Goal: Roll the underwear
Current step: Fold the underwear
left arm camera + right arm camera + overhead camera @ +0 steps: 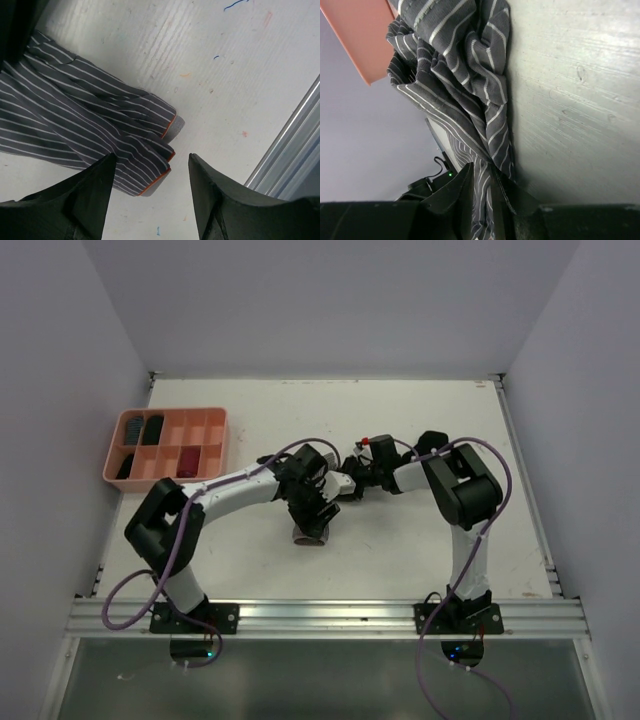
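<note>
I judge the rolling barely begun. My right tool (487, 176) is at the bunched middle of the striped underwear (75, 115). My left tool (152, 160) hangs spread just short of its orange-edged end on the bench (225, 75). The long axis seems to run from tool to tool. Next, my left tool must grip that edge and turn it over.

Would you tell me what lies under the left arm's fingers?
Striped underwear lies on the table below the open fingers; in the top view, the arm hides most of it.
</note>
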### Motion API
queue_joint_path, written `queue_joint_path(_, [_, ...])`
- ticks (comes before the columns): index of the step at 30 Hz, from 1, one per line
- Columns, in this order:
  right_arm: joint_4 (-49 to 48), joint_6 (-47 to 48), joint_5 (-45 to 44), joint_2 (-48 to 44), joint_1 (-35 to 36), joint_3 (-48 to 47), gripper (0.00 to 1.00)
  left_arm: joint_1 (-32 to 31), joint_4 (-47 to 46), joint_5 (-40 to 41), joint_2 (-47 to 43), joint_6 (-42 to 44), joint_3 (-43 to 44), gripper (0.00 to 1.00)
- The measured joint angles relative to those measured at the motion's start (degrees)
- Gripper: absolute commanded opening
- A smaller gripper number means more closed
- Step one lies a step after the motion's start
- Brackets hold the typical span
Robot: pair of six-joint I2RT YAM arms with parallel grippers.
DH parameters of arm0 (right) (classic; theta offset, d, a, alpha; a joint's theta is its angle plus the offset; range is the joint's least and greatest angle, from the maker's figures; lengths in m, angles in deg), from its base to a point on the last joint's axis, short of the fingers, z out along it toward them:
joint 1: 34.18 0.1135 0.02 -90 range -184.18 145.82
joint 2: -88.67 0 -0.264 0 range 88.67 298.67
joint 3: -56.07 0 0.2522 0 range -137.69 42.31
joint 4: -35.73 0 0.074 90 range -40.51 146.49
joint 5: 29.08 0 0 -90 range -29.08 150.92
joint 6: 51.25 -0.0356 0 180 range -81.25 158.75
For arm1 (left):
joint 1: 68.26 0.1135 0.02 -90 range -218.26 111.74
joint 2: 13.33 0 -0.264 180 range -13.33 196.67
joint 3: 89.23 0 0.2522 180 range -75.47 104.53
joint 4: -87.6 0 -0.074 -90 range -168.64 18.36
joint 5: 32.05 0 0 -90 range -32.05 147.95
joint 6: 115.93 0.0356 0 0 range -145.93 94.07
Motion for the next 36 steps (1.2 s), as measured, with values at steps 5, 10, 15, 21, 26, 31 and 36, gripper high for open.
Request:
queue_joint_path(5, [0.17,-0.24,-1.01,-0.52,0.22,0.07,0.25,-0.94,0.44,2.1,3.5,-0.09,0.0,0.59])
queue_joint_path(10, [0.35,-0.31,-1.31,-1.16,0.22,0.42,0.3,-2.4,0.35,4.94,4.26,-0.2,0.11,0.43])
queue_joint_path(15, [4.92,2.14,-1.62,-4.28,0.0,0.39,0.42,-2.47,0.37,6.32,4.42,-0.22,0.11,0.4])
queue_joint_path(21, [18.1,11.5,-0.37,-12.79,-1.9,-2.19,0.32,-2.47,0.44,6.62,4.33,-0.11,0.11,0.44])
queue_joint_path(26, [21.0,14.36,1.92,-14.99,-1.55,1.51,0.2,-2.45,0.61,6.47,4.11,0.0,0.31,0.5])
queue_joint_path(31, [23.34,14.56,2.47,-12.46,0.0,3.37,0.18,-2.45,0.79,6.27,3.78,0.0,0.9,0.49])
queue_joint_path(36, [23.41,14.1,3.67,-12.04,3.02,3.5,0.19,-2.4,0.79,6.21,3.58,0.0,1.57,0.36])
